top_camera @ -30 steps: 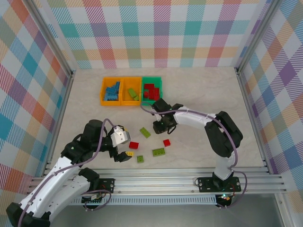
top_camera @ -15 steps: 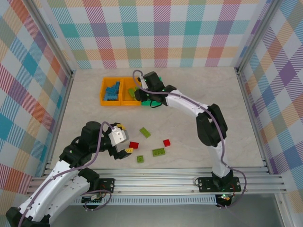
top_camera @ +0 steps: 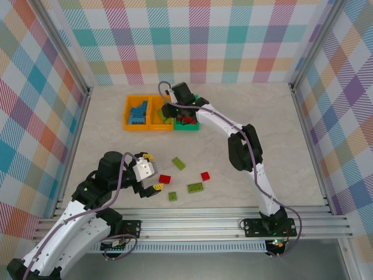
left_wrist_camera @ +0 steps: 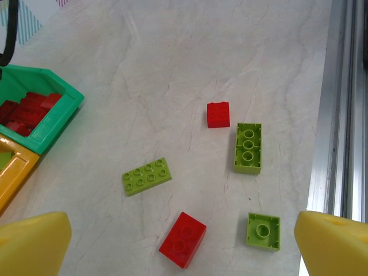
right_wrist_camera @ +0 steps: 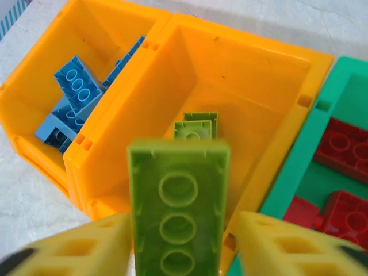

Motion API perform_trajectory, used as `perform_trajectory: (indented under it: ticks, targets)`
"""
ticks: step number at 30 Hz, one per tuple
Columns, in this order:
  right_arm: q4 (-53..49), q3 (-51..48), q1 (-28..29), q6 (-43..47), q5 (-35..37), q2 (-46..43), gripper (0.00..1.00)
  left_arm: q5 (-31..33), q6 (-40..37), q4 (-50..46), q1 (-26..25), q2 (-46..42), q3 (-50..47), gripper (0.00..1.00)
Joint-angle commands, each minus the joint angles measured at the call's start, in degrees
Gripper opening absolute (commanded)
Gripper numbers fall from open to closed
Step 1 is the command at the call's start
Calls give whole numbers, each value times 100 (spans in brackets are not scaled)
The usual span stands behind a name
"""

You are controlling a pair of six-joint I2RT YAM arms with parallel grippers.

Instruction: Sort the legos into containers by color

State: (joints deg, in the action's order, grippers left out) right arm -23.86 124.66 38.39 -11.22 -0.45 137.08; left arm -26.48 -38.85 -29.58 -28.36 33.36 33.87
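Right pincer (right_wrist_camera: 183, 247): you have it hanging over the middle orange bin (right_wrist_camera: 253, 75), a lime brick (right_wrist_camera: 178, 201) between its fingers, hollow underside toward the wrist camera. The fingers are parted and a gap shows between the brick and one finger, so the brick is released, not clamped.

Two more lime bricks (right_wrist_camera: 195, 125) lie on that bin's floor. Blue bricks (right_wrist_camera: 77, 86) sit in the end orange bin (right_wrist_camera: 92, 23), and red bricks (right_wrist_camera: 345, 146) in the green bin (right_wrist_camera: 330, 80).

Left pincer (top_camera: 152, 172): you have it spread wide, grasping nothing, hovering above the loose pieces.

Five pieces lie on the tabletop (left_wrist_camera: 172, 57):
- a small red cube (left_wrist_camera: 218, 114)
- an oblong lime brick (left_wrist_camera: 248, 148) just beside the cube
- an eight-stud lime brick (left_wrist_camera: 146, 176)
- a red brick (left_wrist_camera: 183, 240)
- a small lime square (left_wrist_camera: 263, 231)
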Motion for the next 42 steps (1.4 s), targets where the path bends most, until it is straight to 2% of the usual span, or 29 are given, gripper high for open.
perform_trajectory:
  ticks: [1,7,10,14,17,20,23,26,29,33,36,42]
  targets:
    - [-463,425,35,107,1,213,57,-158,-105,171,32,-19,-64,100]
    - [-617,98,46,241,-14,-267,53,-121,-114,190,38,-23,-73,100]
    - [-233,-1163,46,287,-34,-1231,53,-47,-77,219,32,-56,-89,100]
    - [398,-3466,46,159,-143,-3025,56,214,368,607,49,-78,-193,100]
    - [669,-4999,61,-91,-576,-4298,60,763,1281,1110,65,47,-208,100]
    - [331,-6081,103,-444,-779,-5446,68,1636,2599,1125,76,438,252,100]
    - [-352,-6731,133,-812,-799,-6347,73,2470,4377,264,70,1207,1215,100]
    - [-1034,-7042,132,-1102,-745,-7035,78,2648,6063,-922,-77,2046,1855,100]
    - [-1549,-7100,126,-1360,-693,-7379,84,2471,7103,-1330,-456,2646,1793,100]
    - [-1593,-7094,128,-1409,-1298,-7373,96,2706,7691,-929,-851,3099,1378,100]
    - [-1547,-7119,150,-1376,-1611,-7251,100,2725,7699,-599,-964,3558,1222,100]
    - [-1493,-7225,158,-1436,-1537,-7151,100,2636,7277,-434,-1195,4691,1325,100]
